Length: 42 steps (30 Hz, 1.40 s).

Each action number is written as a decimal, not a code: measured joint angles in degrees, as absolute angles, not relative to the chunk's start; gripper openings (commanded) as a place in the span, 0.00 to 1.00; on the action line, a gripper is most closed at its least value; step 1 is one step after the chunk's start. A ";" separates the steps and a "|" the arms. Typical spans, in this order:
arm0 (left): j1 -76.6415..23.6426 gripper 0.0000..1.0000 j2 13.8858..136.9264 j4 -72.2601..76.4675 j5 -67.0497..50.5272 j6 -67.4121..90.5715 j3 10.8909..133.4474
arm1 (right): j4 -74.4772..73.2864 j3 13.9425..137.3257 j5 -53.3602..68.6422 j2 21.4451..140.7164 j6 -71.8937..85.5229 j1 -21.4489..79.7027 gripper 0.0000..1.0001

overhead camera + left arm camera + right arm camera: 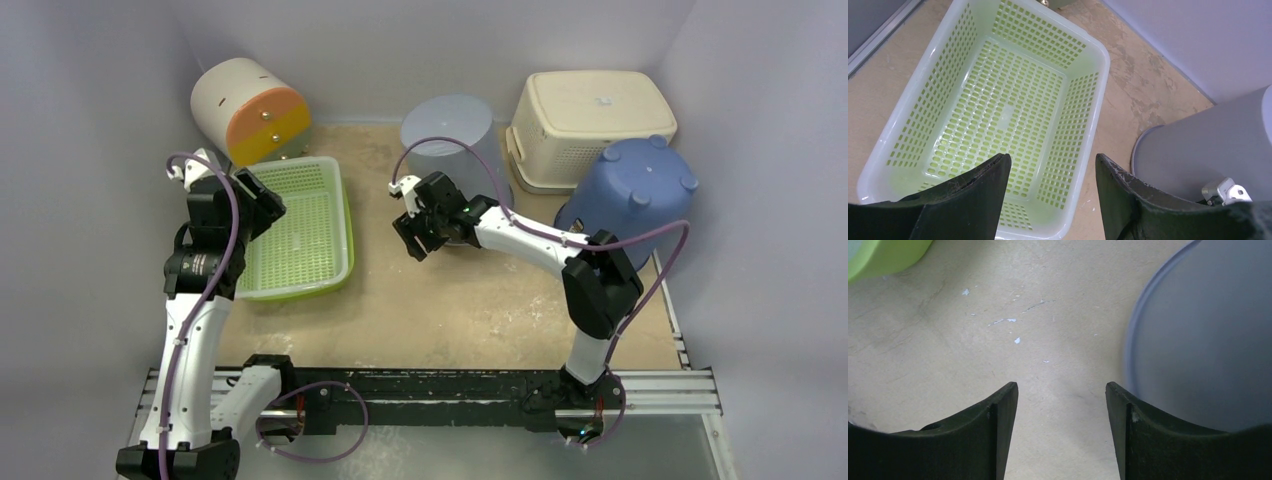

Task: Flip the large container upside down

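The right gripper point(1061, 390) is released, its two dark fingers point(993, 440) spread apart with only bare table point(1023, 330) between them. The large grey container point(1208, 340) lies just outside the right-hand finger: its curved rim meets the table beside that fingertip and its wall fills the space beyond. No part of it sits between the fingers, and I cannot tell whether the finger touches it. In the top view the container stands just behind the gripper, wider end down on the table. The left gripper point(1053, 160) is also spread open, grasping nothing. It hangs over the green mesh basket point(998, 115), whose floor shows ahead of and between its fingertips. The grey container sits off to the right of that gripper's right-hand finger, with a strip of table between it and the basket
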<state>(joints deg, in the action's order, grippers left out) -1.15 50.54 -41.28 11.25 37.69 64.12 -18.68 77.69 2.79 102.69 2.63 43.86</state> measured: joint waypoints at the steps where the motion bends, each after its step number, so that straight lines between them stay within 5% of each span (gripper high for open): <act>1: -1.15 0.63 50.48 -41.36 11.29 37.69 64.12 | -18.68 77.76 2.68 102.69 2.63 43.94 0.69; 25: -1.15 0.63 50.19 -41.63 12.03 37.67 64.12 | -18.76 80.71 0.73 102.91 2.61 43.86 0.70; 42: -1.15 0.63 49.89 -41.76 12.49 36.82 64.12 | -20.71 108.81 -4.84 124.11 1.28 42.98 0.71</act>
<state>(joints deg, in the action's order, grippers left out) -1.15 49.89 -41.76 12.49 36.82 64.12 -20.71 108.81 -4.84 124.11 1.28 42.98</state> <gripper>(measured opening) 0.627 0.711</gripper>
